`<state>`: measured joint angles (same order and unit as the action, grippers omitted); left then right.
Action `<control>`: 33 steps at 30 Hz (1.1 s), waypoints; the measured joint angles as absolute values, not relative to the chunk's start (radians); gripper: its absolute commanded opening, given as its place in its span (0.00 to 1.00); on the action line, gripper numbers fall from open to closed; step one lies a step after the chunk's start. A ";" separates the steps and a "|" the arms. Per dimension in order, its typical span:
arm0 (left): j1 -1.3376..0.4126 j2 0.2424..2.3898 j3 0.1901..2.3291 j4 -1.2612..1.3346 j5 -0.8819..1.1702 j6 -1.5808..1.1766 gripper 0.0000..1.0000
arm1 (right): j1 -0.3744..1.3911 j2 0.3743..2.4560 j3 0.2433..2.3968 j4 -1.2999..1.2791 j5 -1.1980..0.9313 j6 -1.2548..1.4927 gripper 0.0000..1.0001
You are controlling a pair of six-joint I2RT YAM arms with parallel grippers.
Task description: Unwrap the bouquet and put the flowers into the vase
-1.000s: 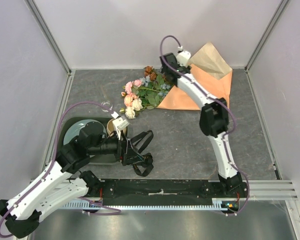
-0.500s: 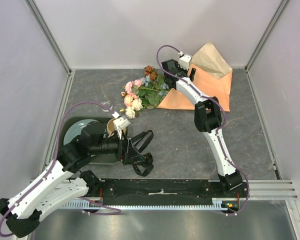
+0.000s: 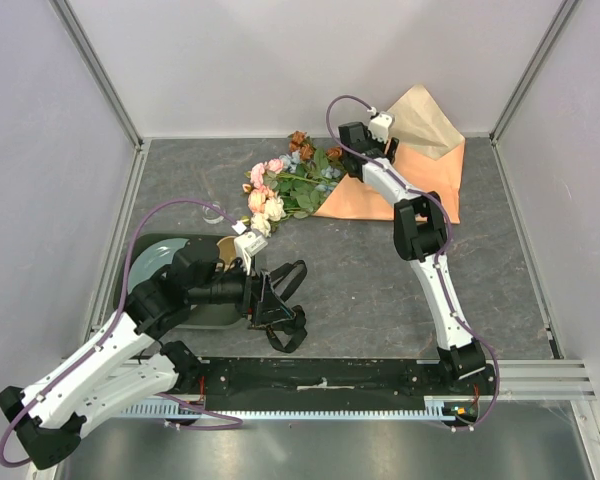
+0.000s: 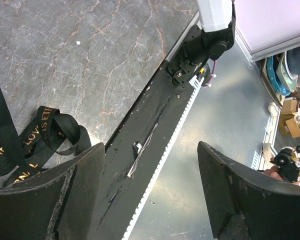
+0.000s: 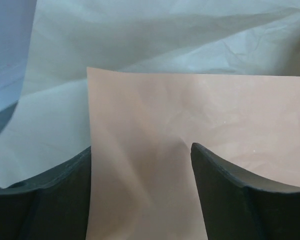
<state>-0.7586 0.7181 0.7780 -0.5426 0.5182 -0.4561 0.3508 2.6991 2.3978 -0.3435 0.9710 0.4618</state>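
Note:
The bouquet lies still wrapped at the back of the table. Its flowers [image 3: 285, 187], pink, cream, blue and rust with green leaves, rest with their stems under the folded orange paper [image 3: 425, 185]. My right gripper [image 3: 392, 152] is at that paper's left edge, open, with the orange sheet [image 5: 190, 110] between its fingers and paler paper [image 5: 140, 40] behind it. The black lettered ribbon [image 3: 295, 275] lies loose near the front. My left gripper [image 3: 278, 308] hovers beside it, open and empty [image 4: 151, 145]. The clear vase [image 3: 215, 212] stands left of the flowers.
A tan mug [image 3: 225, 250] sits in a dark rectangular tub [image 3: 155, 262], partly hidden by my left arm. The ribbon [image 4: 45, 127] shows at the left of the left wrist view, with the black base rail [image 4: 150, 125] beyond. Grey walls enclose the table.
My right gripper has shifted right from above the flower stems to the orange paper's edge. My left arm has edged slightly forward, its gripper still open by the ribbon.

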 measured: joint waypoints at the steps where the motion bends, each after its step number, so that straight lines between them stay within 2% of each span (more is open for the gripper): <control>1: -0.759 0.720 0.778 -0.543 0.518 -0.456 0.81 | 0.353 2.693 2.378 -0.334 0.971 0.465 0.67; 3: -0.759 0.722 0.778 -0.543 0.518 -0.456 0.81 | 0.356 2.676 2.331 -0.331 0.970 0.472 0.55; 4: -0.758 0.722 0.778 -0.543 0.519 -0.456 0.81 | 0.358 2.671 2.315 -0.330 0.969 0.474 0.46; 13: -0.759 0.694 0.764 -0.528 0.521 -0.461 0.81 | 0.365 2.548 2.161 -0.333 0.965 0.519 0.09; 18: -0.759 0.660 0.750 -0.525 0.524 -0.469 0.81 | 0.365 2.434 2.083 -0.334 0.968 0.550 0.04; 25: -0.759 0.624 0.745 -0.525 0.524 -0.472 0.81 | 0.371 2.239 1.898 -0.443 0.962 0.712 0.03; 29: -0.759 0.607 0.738 -0.522 0.524 -0.473 0.81 | 0.384 2.119 1.742 -0.541 0.928 0.862 0.04; 33: -0.759 0.597 0.733 -0.522 0.525 -0.473 0.81 | 0.418 2.029 1.613 -0.614 0.891 0.986 0.10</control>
<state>-0.7586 0.5972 0.7330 -0.5220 0.5247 -0.4732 0.4179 2.0289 1.6127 -0.6144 0.8913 0.9863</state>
